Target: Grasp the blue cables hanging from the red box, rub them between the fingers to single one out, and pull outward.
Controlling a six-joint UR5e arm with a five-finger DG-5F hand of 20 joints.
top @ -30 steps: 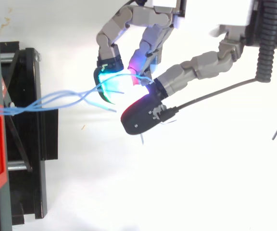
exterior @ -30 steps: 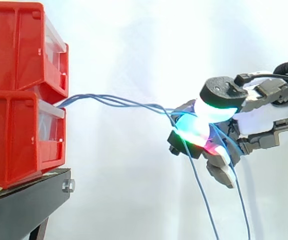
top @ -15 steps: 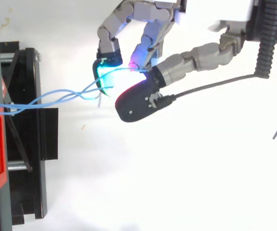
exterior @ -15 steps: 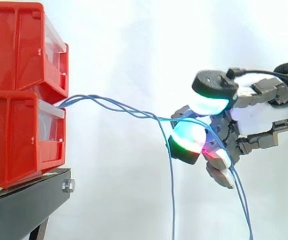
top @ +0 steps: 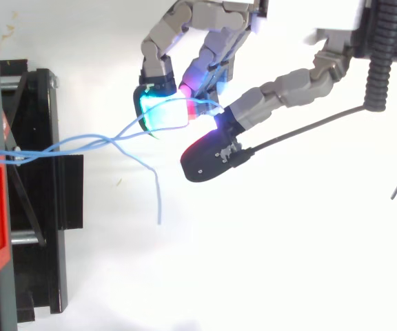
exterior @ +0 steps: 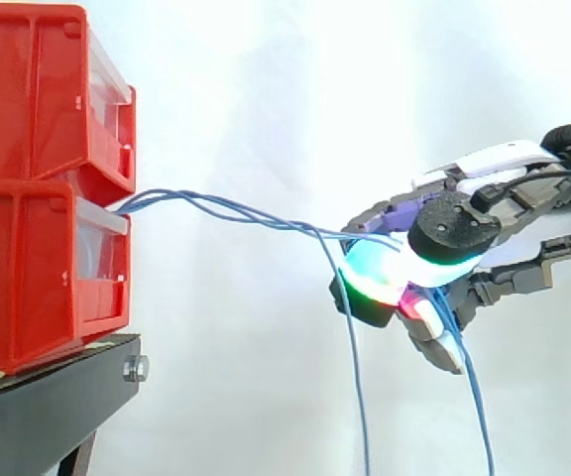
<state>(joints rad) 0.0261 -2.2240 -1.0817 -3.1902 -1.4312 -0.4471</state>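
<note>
Several thin blue cables (exterior: 236,209) leave the lower red box (exterior: 28,268) and run right to my hand (exterior: 523,233). The fingers are curled, and the thumb pad (exterior: 449,233) presses across the glowing fingertips (exterior: 375,278), pinching cable between them. One cable (exterior: 355,357) drops free just left of the fingertips and hangs straight down. Another strand (exterior: 469,377) hangs below the palm. From above, the cables (top: 81,143) cross to the cyan pad (top: 158,110). There the thumb (top: 281,93) reaches in from the right, and the loose end (top: 158,200) trails beside it.
Two red boxes are stacked on a black stand (exterior: 48,407) at the left, also seen from above (top: 40,207). A white curtain lies behind. There is open space below the hand and between it and the boxes.
The thumb has swung down over the fingertips. One blue cable has slipped out of the pinch and now hangs freely left of the fingers.
</note>
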